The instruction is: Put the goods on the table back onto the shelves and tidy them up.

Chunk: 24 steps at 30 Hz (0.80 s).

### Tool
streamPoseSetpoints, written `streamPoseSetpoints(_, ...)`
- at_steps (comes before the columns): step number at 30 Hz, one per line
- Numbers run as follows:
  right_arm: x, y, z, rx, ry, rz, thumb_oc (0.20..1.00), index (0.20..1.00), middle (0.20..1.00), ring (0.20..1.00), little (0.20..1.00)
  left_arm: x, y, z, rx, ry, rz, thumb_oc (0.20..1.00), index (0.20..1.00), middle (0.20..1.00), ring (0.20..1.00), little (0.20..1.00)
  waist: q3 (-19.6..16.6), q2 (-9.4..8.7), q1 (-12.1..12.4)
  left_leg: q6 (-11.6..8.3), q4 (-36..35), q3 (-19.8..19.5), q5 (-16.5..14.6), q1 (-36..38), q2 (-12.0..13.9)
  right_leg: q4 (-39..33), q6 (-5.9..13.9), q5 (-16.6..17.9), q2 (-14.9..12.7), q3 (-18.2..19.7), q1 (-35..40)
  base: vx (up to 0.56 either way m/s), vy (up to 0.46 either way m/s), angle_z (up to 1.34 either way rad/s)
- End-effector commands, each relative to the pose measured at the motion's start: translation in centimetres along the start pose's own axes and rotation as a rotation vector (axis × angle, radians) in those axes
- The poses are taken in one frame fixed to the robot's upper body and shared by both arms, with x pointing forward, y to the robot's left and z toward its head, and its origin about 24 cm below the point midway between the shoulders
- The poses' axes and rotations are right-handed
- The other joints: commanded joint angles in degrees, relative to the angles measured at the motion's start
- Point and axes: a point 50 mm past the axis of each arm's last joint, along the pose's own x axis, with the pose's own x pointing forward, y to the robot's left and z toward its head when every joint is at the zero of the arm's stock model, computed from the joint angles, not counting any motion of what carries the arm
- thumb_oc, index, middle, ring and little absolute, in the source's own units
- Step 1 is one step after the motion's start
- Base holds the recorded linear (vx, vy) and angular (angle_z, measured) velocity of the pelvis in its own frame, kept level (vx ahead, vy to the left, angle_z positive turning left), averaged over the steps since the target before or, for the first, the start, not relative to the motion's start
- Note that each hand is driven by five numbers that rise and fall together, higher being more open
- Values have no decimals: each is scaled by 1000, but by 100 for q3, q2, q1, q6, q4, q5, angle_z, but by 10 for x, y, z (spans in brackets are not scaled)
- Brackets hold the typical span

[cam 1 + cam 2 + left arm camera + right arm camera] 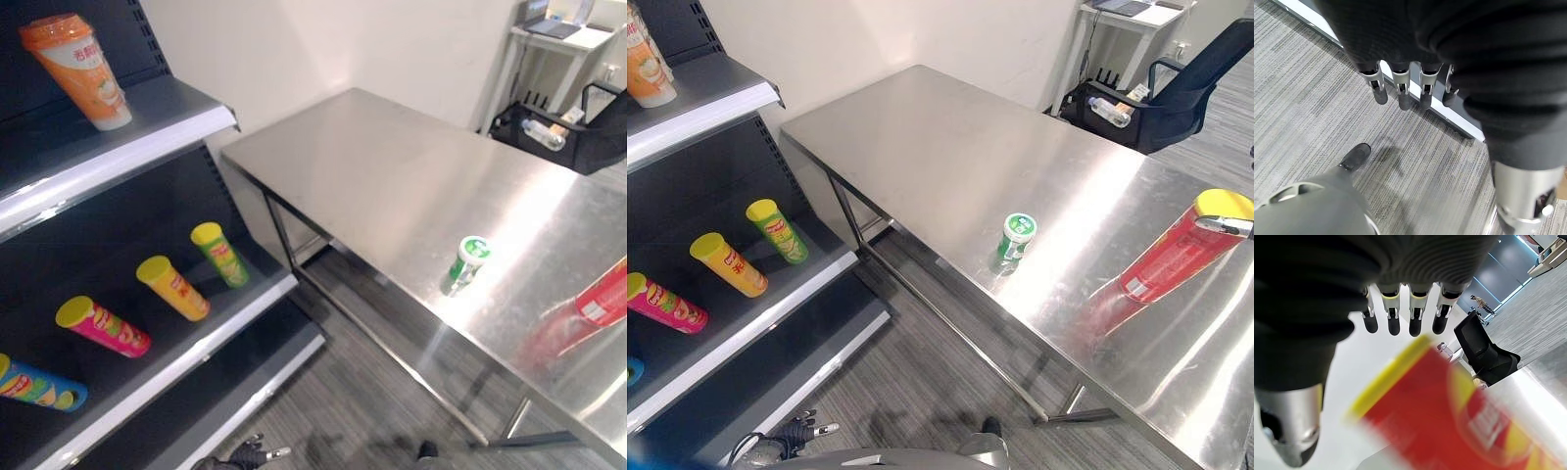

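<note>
- Right hand [1400,308] hovers with fingers straight and spread just over the tall red crisp tube with the yellow lid [1181,250], nothing gripped; my left hand [1405,83] hangs relaxed above the floor.
- Standing on the steel desk [940,147], the tube is upright, lid up, beside a small green tub [1016,238]; dark shelves [118,127] lie well apart to my left.

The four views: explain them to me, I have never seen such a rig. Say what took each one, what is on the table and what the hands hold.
This is a humanoid robot with two hands. The two eye views come from a camera on its head, looking down at a steel table and a shelf. Each wrist view comes from a camera on that arm. On the table stand a green tub and a red can. The shelf holds colored cans and a cup. The right hand is open, with straight fingers right by the red can, and has not gripped it. The left hand hangs open over the floor.
</note>
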Motion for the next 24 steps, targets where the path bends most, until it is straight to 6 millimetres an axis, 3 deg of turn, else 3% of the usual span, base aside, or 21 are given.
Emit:
streamPoseSetpoints(1, 11, -9, 28, 34, -136, -34, 1000, 1000, 1000, 1000, 1000, 4, 16, 27, 27, -80, 34, 1000, 1000, 1000, 1000, 1000, -27, -223, 264, -165, 90, 179, -276, 191, 66, 541, 87, -462, 63, 84, -205, 0, 0, 0)
streamPoseSetpoints(11, 8, 6, 23, 22, -99, 93, 1000, 1000, 1000, 1000, 1000, 5, 17, 32, 31, -94, 30, 1000, 1000, 1000, 1000, 1000, -1, -231, 238, -171, 85, 192, -267, 194, 68, 536, 88, -449, 67, 97, -220, 0, 0, 0)
streamPoseSetpoints(24, 3, 3, 15, -51, -41, 110, 1000, 1000, 1000, 1000, 1000, 5, 14, 32, 37, -96, 19, 1000, 1000, 1000, 1000, 1000, 5, -238, 190, -157, 76, 186, -281, 204, 41, 536, 97, -423, 58, 130, -234, 0, 0, 0)
